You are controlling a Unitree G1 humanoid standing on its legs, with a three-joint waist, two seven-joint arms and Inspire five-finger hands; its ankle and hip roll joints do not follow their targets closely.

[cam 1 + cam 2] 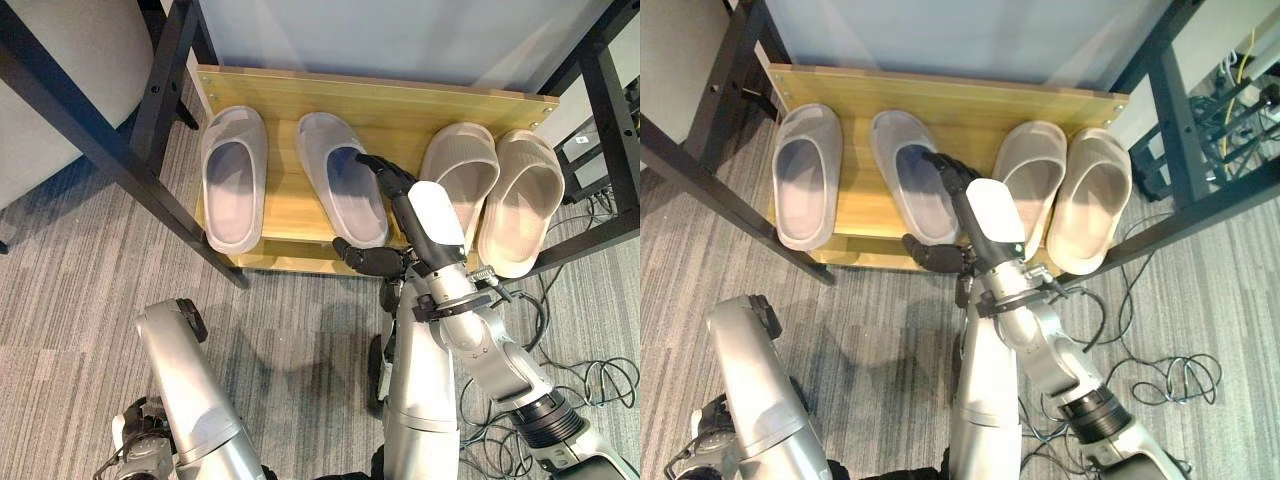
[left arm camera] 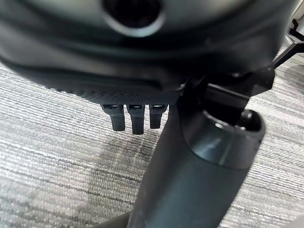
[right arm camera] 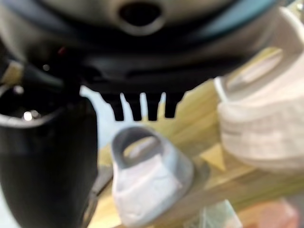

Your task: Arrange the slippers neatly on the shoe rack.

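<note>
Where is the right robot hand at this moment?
The right robot hand hangs open over the inner grey slipper on the wooden shelf, left of the beige slippers.

Grey striped carpet (image 1: 80, 300), black metal frame legs (image 1: 120, 150), loose cables (image 1: 1170, 375) on floor, right side.

The setting looked like a lab or test room set up as a home entryway. Grey striped carpet (image 1: 80, 300) covered the floor. A low wooden shelf (image 1: 380, 105) on a black metal frame (image 1: 100, 140) held four slippers (image 1: 235, 175) in a row. Loose cables (image 1: 1160, 375) lay on the carpet to the right, beside another black frame (image 1: 1185, 130).
</note>
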